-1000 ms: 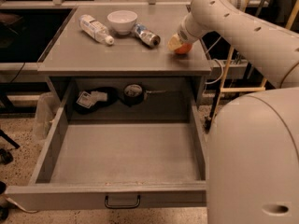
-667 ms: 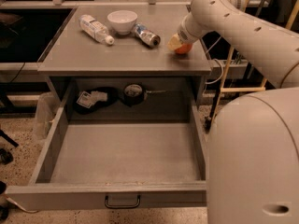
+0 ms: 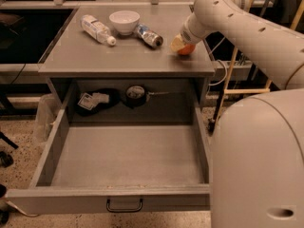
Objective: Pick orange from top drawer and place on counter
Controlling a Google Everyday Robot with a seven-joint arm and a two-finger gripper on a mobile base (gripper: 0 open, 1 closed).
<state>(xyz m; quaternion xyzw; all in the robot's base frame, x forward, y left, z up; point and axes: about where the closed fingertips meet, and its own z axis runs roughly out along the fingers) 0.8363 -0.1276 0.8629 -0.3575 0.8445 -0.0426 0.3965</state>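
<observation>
The orange (image 3: 186, 49) sits at the right side of the grey counter (image 3: 95, 56), partly hidden by my gripper (image 3: 179, 44), which is down over it. Only the fruit's lower right part shows past the cream fingers (image 3: 176, 43). The top drawer (image 3: 128, 156) is pulled fully out below, its grey floor bare, with a small dark handle (image 3: 124, 205) on its front. My white arm reaches in from the right, over the counter's right edge.
On the counter's back stand a white bowl (image 3: 124, 21), a clear plastic bottle lying on its side (image 3: 97, 29) and a tipped can (image 3: 148, 36). Dark clutter and cables (image 3: 114, 99) lie in the recess behind the drawer. My white body fills the lower right.
</observation>
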